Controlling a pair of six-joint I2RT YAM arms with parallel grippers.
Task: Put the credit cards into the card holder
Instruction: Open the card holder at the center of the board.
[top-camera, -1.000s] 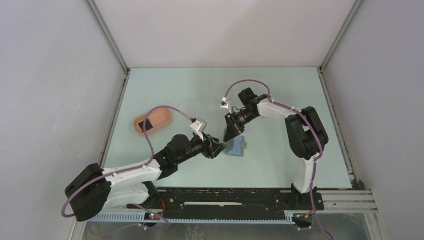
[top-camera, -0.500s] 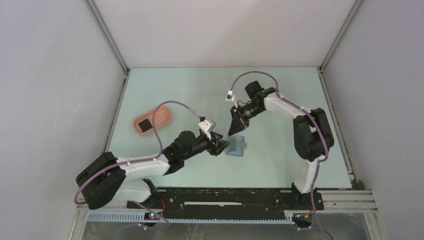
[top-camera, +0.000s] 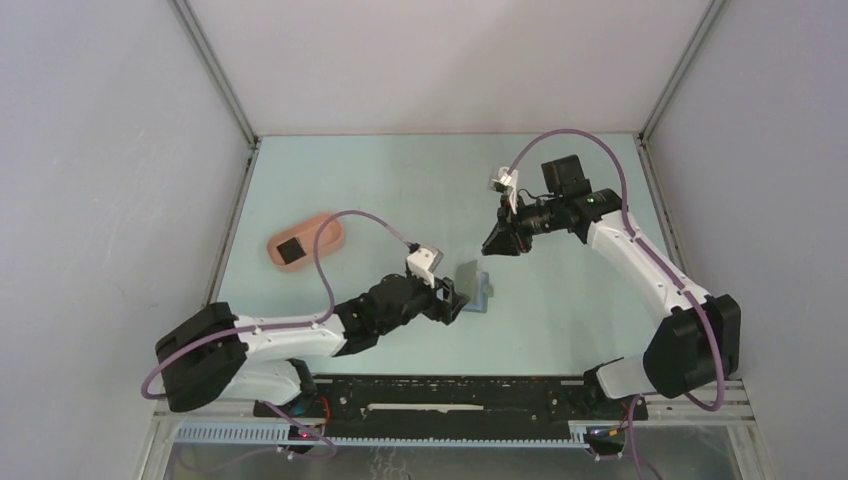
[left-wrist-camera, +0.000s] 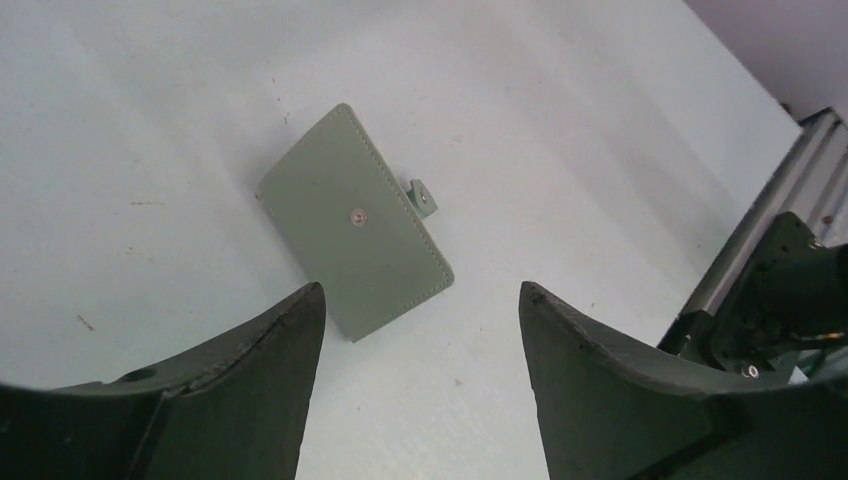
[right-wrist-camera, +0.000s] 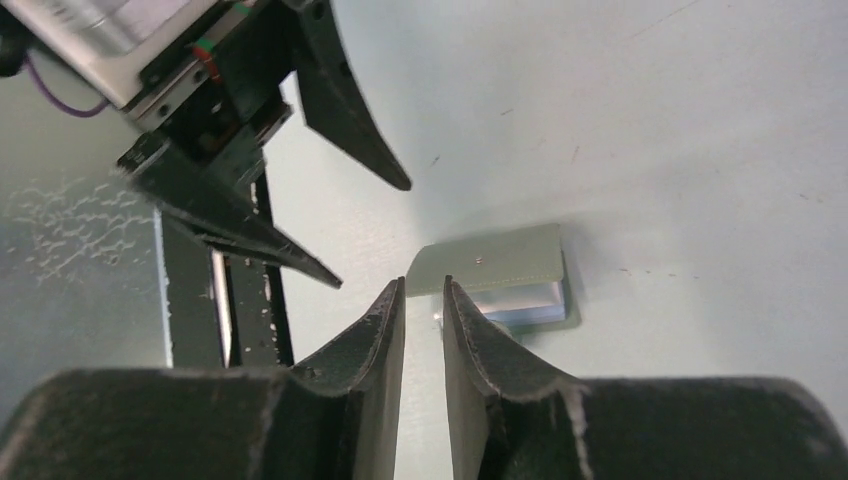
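- Left gripper (left-wrist-camera: 420, 290): jaws wide apart, empty, hovering just beside the holder (left-wrist-camera: 355, 222).
- Right gripper (right-wrist-camera: 422, 284): jaws a narrow slit apart, nothing between them, clear of the holder.
- Holder lies mid-table (top-camera: 400, 180), its cover slightly lifted and the bluish inside showing.
- Pink tray (top-camera: 322, 232), well to the left, holds a dark square (top-camera: 291, 250).

Pink oblong tray (top-camera: 335, 240) on far-left part of pale green worktop (top-camera: 400, 180). White back wall (top-camera: 440, 60) beyond worktop's far edge, black rail (top-camera: 450, 395) along its near edge.
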